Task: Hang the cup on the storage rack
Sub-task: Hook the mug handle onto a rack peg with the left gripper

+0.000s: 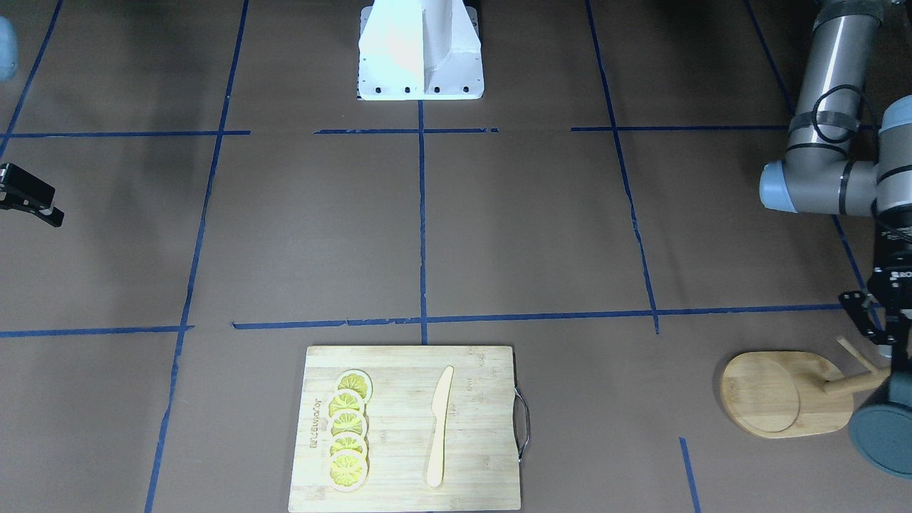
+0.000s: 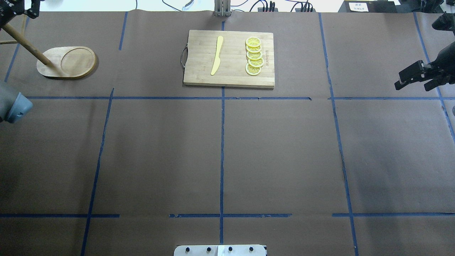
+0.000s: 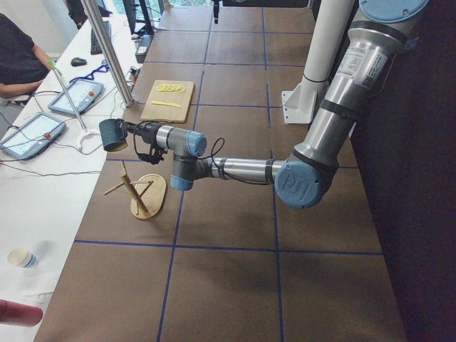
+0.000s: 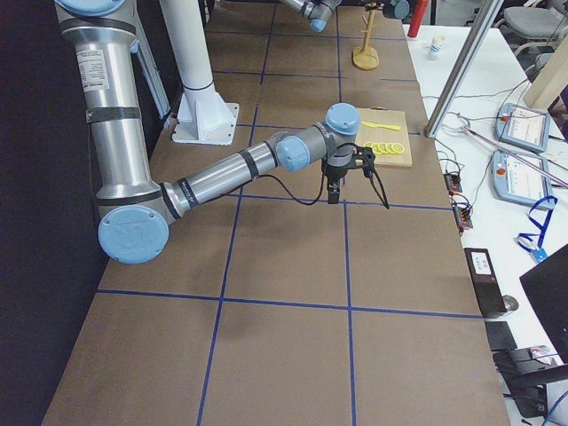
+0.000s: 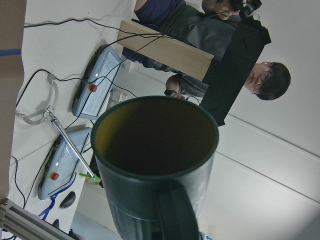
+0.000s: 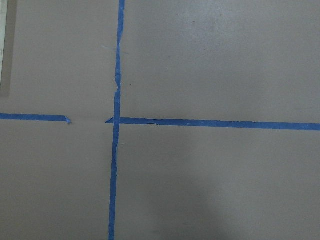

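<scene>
The cup [image 1: 883, 434] is dark grey-blue with a yellowish inside and is held in the air on its side. It fills the left wrist view [image 5: 155, 165] with its handle [image 5: 172, 210] nearest the camera. My left gripper [image 1: 882, 353] is shut on it; the exterior left view [image 3: 112, 135] shows the cup above and slightly past the rack's pegs. The storage rack [image 1: 784, 392] is a light bamboo stand with an oval base [image 2: 67, 62], a post [image 2: 25, 44] and thin pegs [image 3: 117, 187]. My right gripper [image 2: 403, 80] is open, empty and far from both.
A bamboo cutting board [image 1: 406, 427] with several lemon slices [image 1: 349, 431] and a wooden knife [image 1: 439, 427] lies at the table's far middle. The robot's white base [image 1: 420, 50] is at the near edge. Operators, tablets [image 3: 32, 132] and a metal pole [image 3: 107, 50] stand beside the table.
</scene>
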You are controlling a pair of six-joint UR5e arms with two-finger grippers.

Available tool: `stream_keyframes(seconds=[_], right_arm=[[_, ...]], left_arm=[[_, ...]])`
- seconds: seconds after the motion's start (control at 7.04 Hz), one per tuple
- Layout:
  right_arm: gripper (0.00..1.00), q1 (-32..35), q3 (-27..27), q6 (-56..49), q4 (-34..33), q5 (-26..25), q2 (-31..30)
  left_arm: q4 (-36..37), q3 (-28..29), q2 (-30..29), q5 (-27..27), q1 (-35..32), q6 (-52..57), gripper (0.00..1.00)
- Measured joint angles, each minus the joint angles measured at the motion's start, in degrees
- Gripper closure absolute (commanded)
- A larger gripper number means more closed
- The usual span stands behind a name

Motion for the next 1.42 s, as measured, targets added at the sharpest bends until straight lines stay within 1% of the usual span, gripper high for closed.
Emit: stream_keyframes(seconds=[0.28,0.43,0.71,0.99,1.28,1.42], right_arm=[[0.0,0.0,0.4,0.1,0.0,0.1,0.1],[0.0,0.0,0.6,0.1,0.0,0.1,0.1],[0.0,0.0,1.4,0.2,-0.3,0.2,0.0],[0.0,0.0,1.9,0.3,-0.5,0.2,0.0],[0.0,0.0,2.1,0.4,-0.5,0.2,-0.2],[0.0,0.0,2.3,0.4,-0.5,0.2,-0.3]], left_arm=[[-3.2,4.4,0.1,-3.6,-2.4,-0.4,0.98],[-4.3,5.6,0.2,-4.4,-2.9,-0.5,0.98],[-5.4,6.2,0.6,-4.7,-3.0,-1.4,0.98],[-9.3,6.2,3.3,-4.7,-2.9,-3.5,0.98],[-11.0,6.3,4.6,-4.7,-2.7,-5.6,0.98],[-11.2,6.5,5.3,-4.7,-2.6,-5.8,0.95]])
